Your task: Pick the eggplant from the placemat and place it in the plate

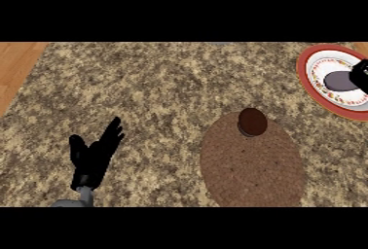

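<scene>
One eggplant [252,121] on the placemat [251,170]; left hand [90,158] open; right hand [361,73] over plate [303,65], state unclear.

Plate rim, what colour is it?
The rim of the plate is red, best seen in head view.

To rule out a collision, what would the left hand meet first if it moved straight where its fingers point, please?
Nothing, as far as the view shows: the left hand, at lower left, points up-right over bare counter; the eggplant lies well off to its right.
</scene>
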Controlling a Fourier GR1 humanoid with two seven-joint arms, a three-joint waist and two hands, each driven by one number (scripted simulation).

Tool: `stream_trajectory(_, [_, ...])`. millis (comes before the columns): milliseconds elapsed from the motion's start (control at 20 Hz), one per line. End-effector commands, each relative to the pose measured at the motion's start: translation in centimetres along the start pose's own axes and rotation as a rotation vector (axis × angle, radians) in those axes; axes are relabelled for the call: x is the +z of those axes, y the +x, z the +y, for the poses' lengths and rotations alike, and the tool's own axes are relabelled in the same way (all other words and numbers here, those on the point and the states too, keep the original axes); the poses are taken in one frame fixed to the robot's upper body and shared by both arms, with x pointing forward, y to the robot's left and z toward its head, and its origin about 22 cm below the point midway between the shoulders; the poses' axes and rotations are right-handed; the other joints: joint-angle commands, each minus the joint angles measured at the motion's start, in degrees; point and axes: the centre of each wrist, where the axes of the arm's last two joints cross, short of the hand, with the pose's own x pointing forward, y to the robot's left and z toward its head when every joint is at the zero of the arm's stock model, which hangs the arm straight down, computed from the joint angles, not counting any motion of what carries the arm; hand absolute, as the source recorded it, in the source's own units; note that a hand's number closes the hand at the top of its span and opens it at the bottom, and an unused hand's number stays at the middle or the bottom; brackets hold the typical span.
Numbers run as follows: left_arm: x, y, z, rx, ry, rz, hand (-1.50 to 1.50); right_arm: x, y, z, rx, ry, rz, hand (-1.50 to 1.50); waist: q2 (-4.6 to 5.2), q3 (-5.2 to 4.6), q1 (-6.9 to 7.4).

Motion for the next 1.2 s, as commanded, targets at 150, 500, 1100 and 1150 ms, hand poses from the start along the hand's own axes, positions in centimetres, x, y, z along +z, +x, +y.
stream_trajectory(150, [0.6, 0.4, -1.6, -0.010, -0.042, 0.001, 0.00, -2.2, -2.1, -2.4, 0.026, -0.024, 0.017, 1.50, 0.41, 0.10, 1.70])
stream_trajectory(500, [-1.1, 1.8, -2.0, -0.026, -0.067, -0.024, 0.00, -1.1, -5.0, -3.8, 0.214, 0.265, 0.205, -1.50, 1.74, 0.21, 3.51])
stream_trajectory(1100, [-0.5, 0.6, -0.6, -0.005, -0.024, -0.008, 0.00, -1.7, -3.8, -2.9, -0.233, 0.155, 0.123, -1.50, 1.21, 0.45, 1.93])
stream_trajectory(1150, [0.0, -0.4, -0.9, 0.006, -0.029, 0.004, 0.00, -2.2, -3.8, -3.5, -0.258, 0.130, 0.123, -1.50, 1.19, 0.43, 2.22])
